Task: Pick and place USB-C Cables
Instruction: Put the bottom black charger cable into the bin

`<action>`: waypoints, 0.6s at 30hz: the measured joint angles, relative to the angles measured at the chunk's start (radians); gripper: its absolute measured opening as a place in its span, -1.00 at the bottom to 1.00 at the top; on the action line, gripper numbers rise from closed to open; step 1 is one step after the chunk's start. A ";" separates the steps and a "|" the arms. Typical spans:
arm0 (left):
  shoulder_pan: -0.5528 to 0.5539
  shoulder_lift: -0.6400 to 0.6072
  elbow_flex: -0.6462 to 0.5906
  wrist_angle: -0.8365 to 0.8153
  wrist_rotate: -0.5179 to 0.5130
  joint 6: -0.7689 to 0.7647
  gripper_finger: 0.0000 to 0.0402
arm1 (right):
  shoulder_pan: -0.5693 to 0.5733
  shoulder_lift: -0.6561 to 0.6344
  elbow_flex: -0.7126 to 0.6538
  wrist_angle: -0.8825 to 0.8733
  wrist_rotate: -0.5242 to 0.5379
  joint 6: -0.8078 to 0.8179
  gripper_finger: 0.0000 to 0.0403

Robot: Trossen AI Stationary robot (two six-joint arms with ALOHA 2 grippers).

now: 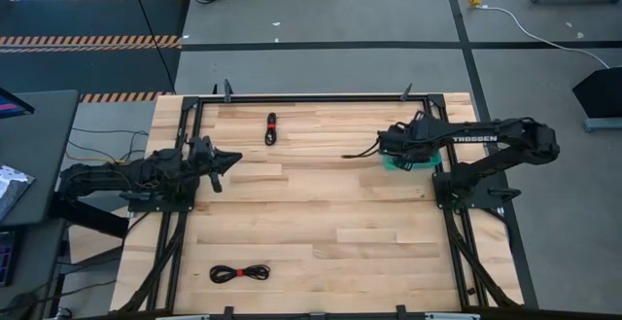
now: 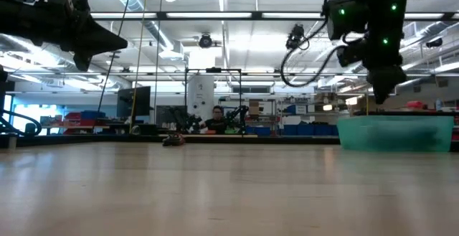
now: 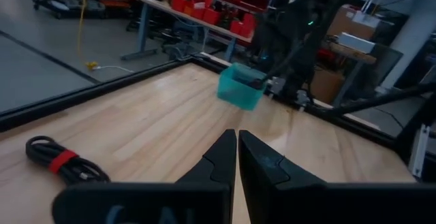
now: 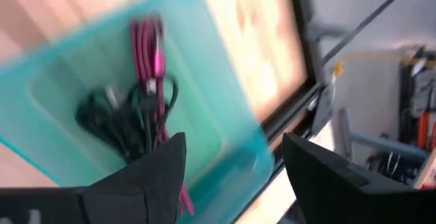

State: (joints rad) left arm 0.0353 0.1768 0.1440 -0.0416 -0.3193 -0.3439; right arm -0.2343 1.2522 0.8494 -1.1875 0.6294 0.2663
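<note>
Partway: cables (image 4: 139, 108) binned in teal bin (image 4: 225, 125); right gripper (image 4: 231, 169) wide, empty; two cables (image 1: 271, 127) (image 1: 240, 273) left; left gripper (image 3: 237, 157) closed.

Two dark jointed arms, white TROSSEN lettering (image 1: 473, 138) (right arm), green lights (image 2: 343, 11), black cabling

The table (image 1: 321, 213) is pale planked wood with a smooth satin sheen, framed in black metal, while the teal bin (image 4: 225, 125) looks like translucent glossy plastic.
</note>
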 joint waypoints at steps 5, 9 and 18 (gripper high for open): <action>-0.001 0.000 0.000 -0.087 0.007 -0.009 -0.88 | 0.058 -0.020 0.090 0.126 0.051 0.002 0.15; 0.000 0.000 0.000 -0.175 -0.054 -0.009 -0.88 | 0.107 -0.053 0.122 0.391 0.040 0.026 0.10; 0.001 0.000 0.000 -0.079 -0.151 0.093 -0.88 | 0.142 -0.036 0.122 1.023 -0.215 -0.107 0.07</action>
State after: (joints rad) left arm 0.0360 0.1768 0.1436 -0.1207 -0.4706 -0.2508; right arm -0.0922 1.2162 0.9710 -0.1649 0.4139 0.1593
